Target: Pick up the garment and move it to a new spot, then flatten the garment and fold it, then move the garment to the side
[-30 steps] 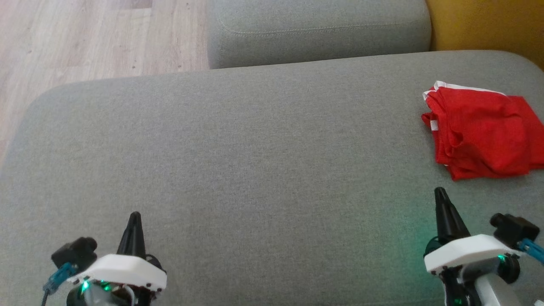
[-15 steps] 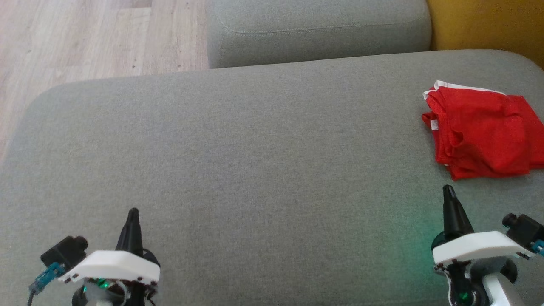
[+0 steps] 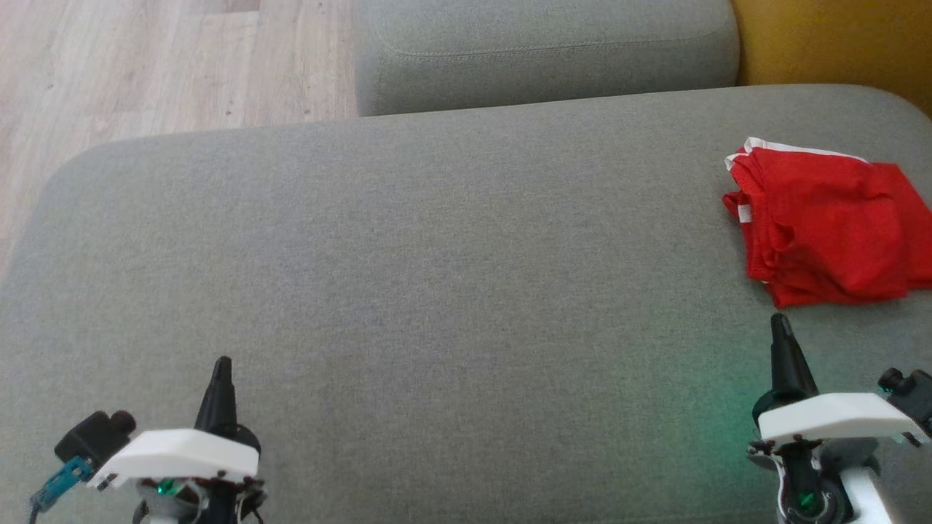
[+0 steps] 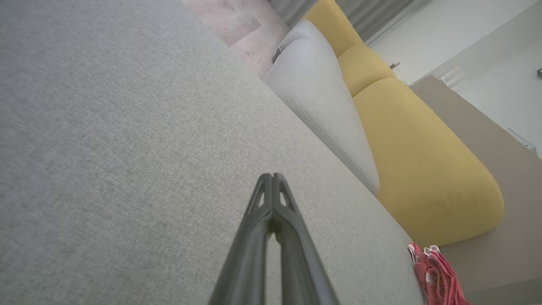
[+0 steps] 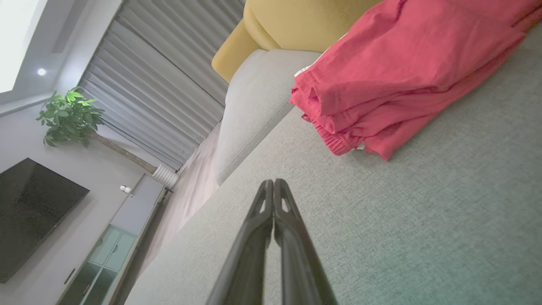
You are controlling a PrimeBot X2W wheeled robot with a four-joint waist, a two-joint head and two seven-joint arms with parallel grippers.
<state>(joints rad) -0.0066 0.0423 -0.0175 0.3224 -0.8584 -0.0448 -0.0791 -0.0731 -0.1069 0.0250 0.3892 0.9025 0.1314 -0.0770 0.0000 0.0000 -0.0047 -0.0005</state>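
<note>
Judging progress: folded red cloth garment lies at the right edge of the grey fabric seat cushion, its far side cropped from the head view. Left gripper and right gripper pinched closed, empty. Task probably complete.

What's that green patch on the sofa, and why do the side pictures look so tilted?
Head view: a green glow tints the grey cushion beside the right end effector, likely from its green light. Right wrist view: the same cast, lower right. Both wrist views: wide-angle, tilted with the arms.
</note>
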